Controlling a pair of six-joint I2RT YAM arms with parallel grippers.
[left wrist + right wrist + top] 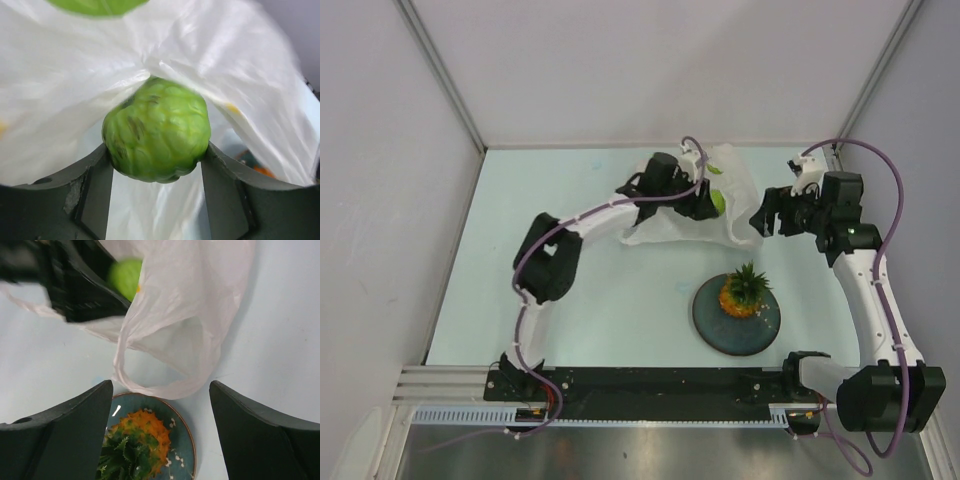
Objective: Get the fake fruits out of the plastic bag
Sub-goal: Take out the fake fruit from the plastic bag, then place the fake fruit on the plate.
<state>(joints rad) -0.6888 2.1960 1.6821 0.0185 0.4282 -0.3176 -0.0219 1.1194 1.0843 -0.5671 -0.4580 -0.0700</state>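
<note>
From above, my left gripper [705, 203] reaches into the mouth of the plastic bag [740, 180], which lies on the far part of the tabletop [570, 300]. A green round fruit [718, 200] shows at its tip. My right gripper [761, 218] hangs just beside the right edge of the bag. The pineapple [744, 292] is already out and stands on the dark plate [708, 325], so I judge that the fruits are collected there.

In the left wrist view, my left gripper is clenched on the green fruit, one finger on each side, and the white film drapes over it from above. Something orange shows outside the bag. It is blurred, perhaps the pineapple.

In the right wrist view, my right gripper is spread wide and grasps nothing. A handle loop of the bag lies under it, at the plate's rim. I think it waits there to pin the bag when the fruit is pulled free.
</note>
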